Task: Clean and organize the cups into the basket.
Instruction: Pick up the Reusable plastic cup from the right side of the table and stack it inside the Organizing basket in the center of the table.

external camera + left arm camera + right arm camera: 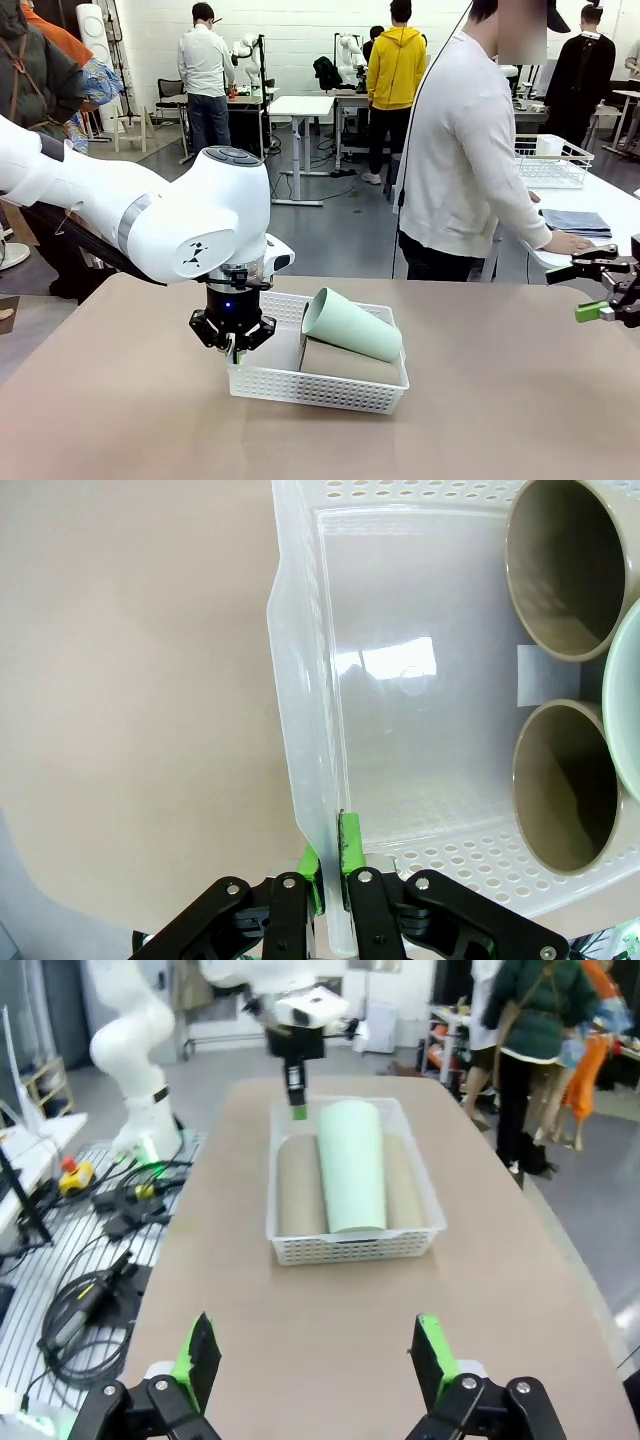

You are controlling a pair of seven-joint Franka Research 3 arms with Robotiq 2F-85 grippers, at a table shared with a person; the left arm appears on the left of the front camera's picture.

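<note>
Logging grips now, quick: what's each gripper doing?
Left gripper: shut on the basket wall.
Right gripper: open, holding nothing.

Bright, even indoor light, soft shadows.
Glare patches sit on the basket (400, 670) floor; the right wrist view looks slightly soft and bends at its edges.

Basket (318, 385) mid-bench (500, 420), three cups (352, 1165) lying in it: two side by side, third on top. Left gripper (233, 352) pinching the basket's left wall, right gripper (606, 290) well off to the right.
</note>
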